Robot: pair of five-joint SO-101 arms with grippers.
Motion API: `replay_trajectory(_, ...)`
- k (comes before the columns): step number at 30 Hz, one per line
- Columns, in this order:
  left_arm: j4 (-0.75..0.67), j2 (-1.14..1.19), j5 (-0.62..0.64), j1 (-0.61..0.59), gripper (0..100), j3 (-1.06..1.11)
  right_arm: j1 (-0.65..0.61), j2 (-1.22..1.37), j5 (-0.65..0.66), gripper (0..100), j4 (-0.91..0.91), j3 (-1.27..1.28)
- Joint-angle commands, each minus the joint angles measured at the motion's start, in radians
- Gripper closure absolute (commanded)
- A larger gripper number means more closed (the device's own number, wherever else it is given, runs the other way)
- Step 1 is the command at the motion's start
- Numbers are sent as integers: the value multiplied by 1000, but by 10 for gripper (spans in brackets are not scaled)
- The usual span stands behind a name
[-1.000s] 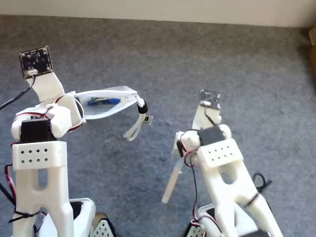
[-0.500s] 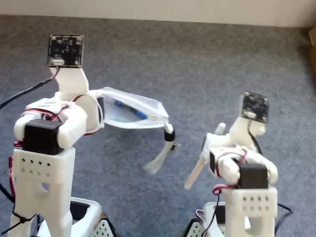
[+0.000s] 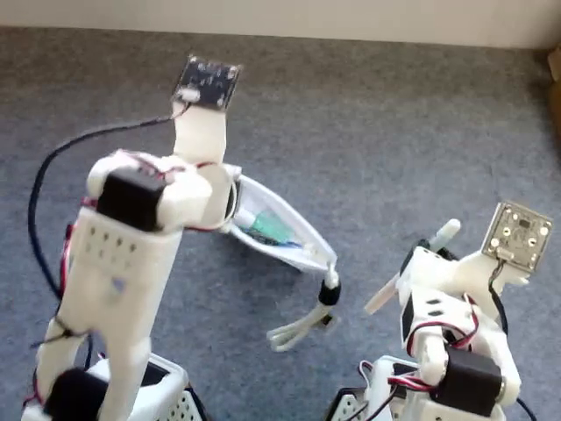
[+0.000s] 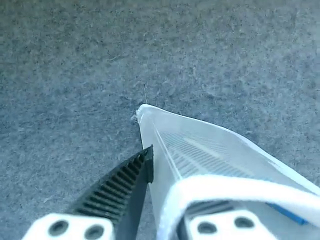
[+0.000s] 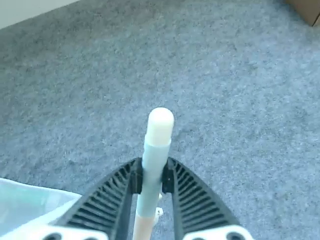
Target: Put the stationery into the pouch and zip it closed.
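My left gripper (image 3: 230,209) is shut on one end of a clear white pouch (image 3: 282,235), which it holds above the carpet. A blue and a green item lie inside the pouch. Its white wrist strap (image 3: 302,330) hangs from the other end below a black bead. In the left wrist view the pouch (image 4: 210,150) runs away from my left gripper (image 4: 160,195), pinched by the black ribbed finger (image 4: 125,185). To the right of the strap, my right gripper (image 3: 414,274) is shut on a pale white pen (image 3: 384,297). The right wrist view shows the pen (image 5: 156,145) upright in my right gripper (image 5: 152,172).
Grey carpet (image 3: 394,132) covers the whole work area. A pale wall edge (image 3: 351,22) runs along the back. A brown object (image 3: 556,79) sits at the far right edge. The pouch's corner (image 5: 25,205) appears in the right wrist view.
The left arm has swung the pouch to the right and nearer the front, so it now slants down toward the right arm. The right arm has shifted right with the pen.
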Motion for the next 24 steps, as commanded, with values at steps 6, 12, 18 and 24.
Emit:
replay_trajectory(6, 94, 302, -3, 10, 941, -407, 19, -67, 17, 995, -41, -54)
replay_trajectory(12, 87, 366, 48, -64, 941, -415, 18, -131, 18, 995, -246, -54)
replay_trajectory(18, 86, 374, 48, -73, 941, -410, 12, -147, 14, 995, -463, -47)
replay_trajectory(24, 89, 372, 48, -73, 941, -409, -124, -147, 15, 995, -547, -50)
